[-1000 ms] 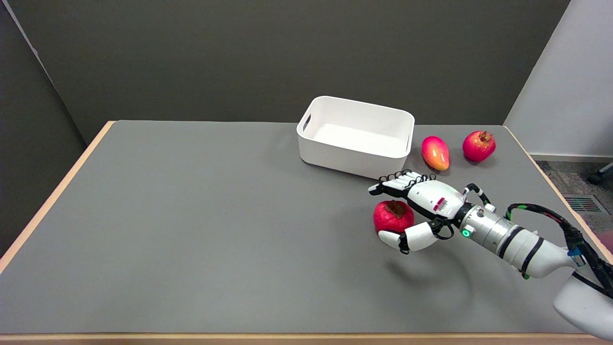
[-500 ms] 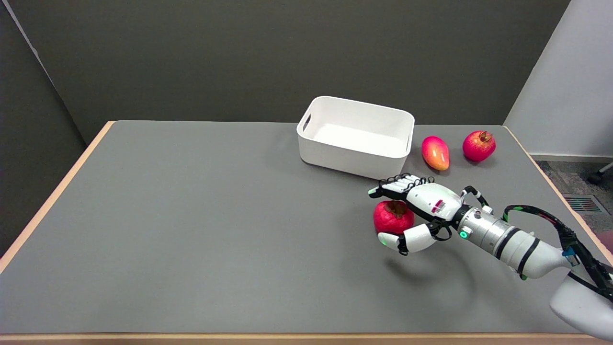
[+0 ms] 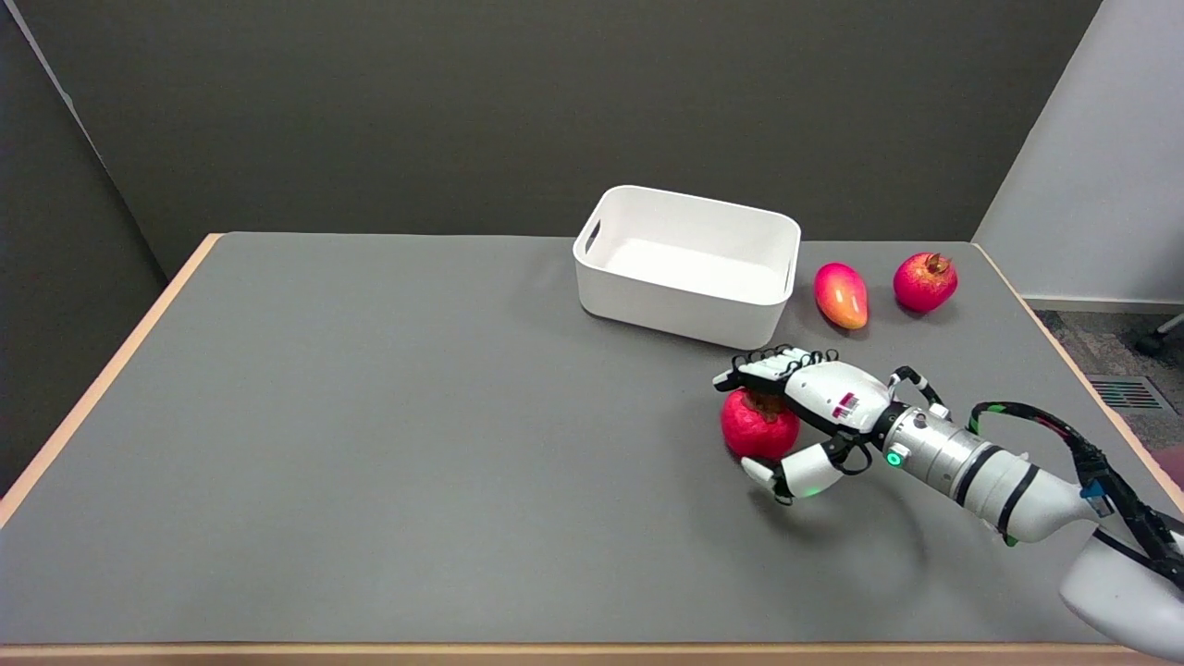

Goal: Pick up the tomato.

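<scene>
The tomato (image 3: 754, 428), red with a brown stem end on top, sits on the grey table (image 3: 370, 444) right of the middle. My right hand (image 3: 819, 407) reaches in from the lower right and brackets it. The fingers (image 3: 763, 368) stretch over the tomato's top and far side. The thumb (image 3: 786, 472) lies low at its near right side. The fingers stay spread, and I see no firm grip on the tomato. Its top is partly hidden behind the fingers.
A white bin (image 3: 680, 305) stands empty just beyond the hand. To its right lie a red-orange mango (image 3: 840, 295) and a second red round fruit (image 3: 923, 282) with a brown crown. The table's right edge (image 3: 1064, 351) runs close by.
My right hand has sunk lower and come closer around the tomato, the fingers now over its top and the thumb nearer the table. The tomato has stayed in place.
</scene>
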